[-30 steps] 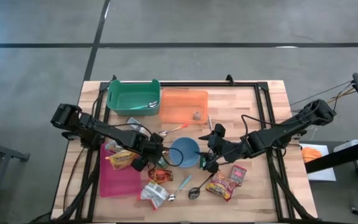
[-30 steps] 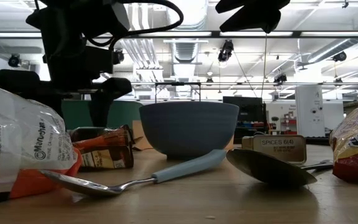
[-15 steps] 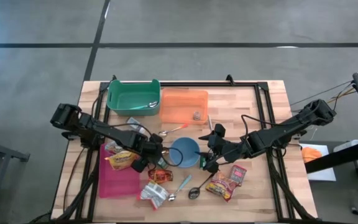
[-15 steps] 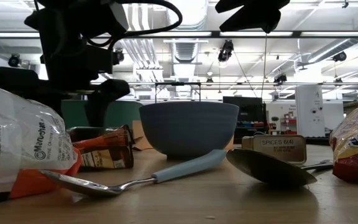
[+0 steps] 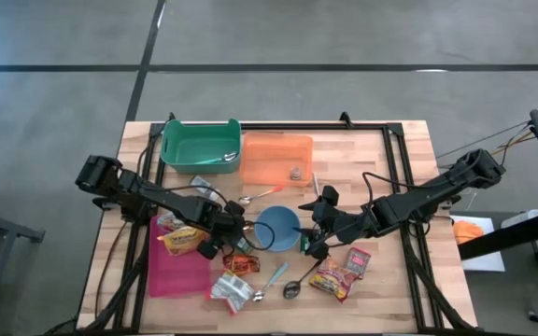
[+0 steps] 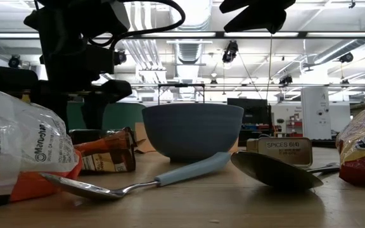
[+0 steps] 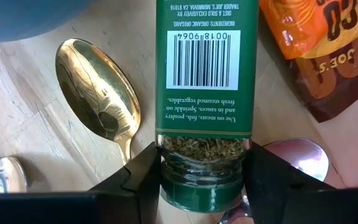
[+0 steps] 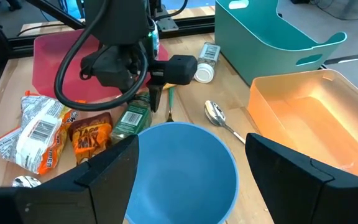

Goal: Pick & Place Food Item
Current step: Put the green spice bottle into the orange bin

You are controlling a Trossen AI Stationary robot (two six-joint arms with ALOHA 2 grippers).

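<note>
Green oregano jar sits between left gripper fingers, touching both; right gripper wide over blue bowl.

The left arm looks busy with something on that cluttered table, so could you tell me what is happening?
The left end effector is down over a green oregano jar lying on the table, with a finger on each side of its lid end. The jar lies between a gold spoon and an orange snack packet, beside the blue bowl. It is not lifted yet. The right end effector hangs open above the bowl, waiting.
</note>
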